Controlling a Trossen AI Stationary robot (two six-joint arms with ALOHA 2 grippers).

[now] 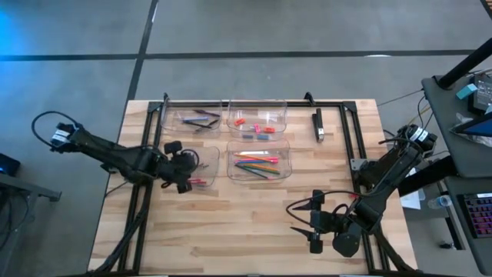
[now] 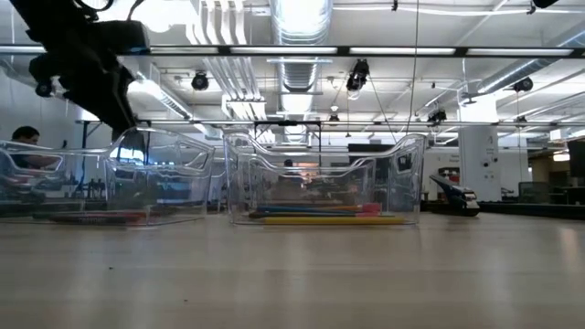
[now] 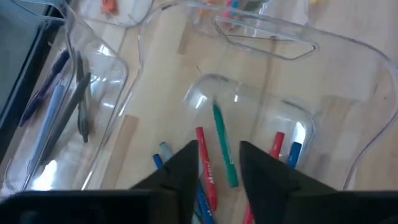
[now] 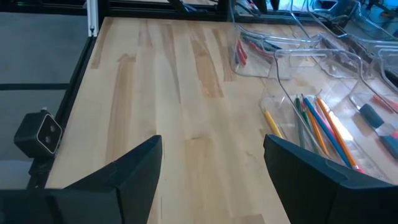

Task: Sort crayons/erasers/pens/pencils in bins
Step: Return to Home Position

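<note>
Four clear bins stand in a block at the table's far middle. The far left bin holds pens, the far right one erasers, and the near right one pencils. My left gripper hangs over the near left bin, pointing down and slanted, fingers a little open. In the gap between them show a green crayon and a red one on the bin's floor, beside blue and red ones. My right gripper waits partly open over the table's near right.
A black-and-silver stapler lies on the wood at the far right. Frame rails run along the table's left, right and far sides. Bare wood fills the near half of the table. The room shows behind the bins in the low view.
</note>
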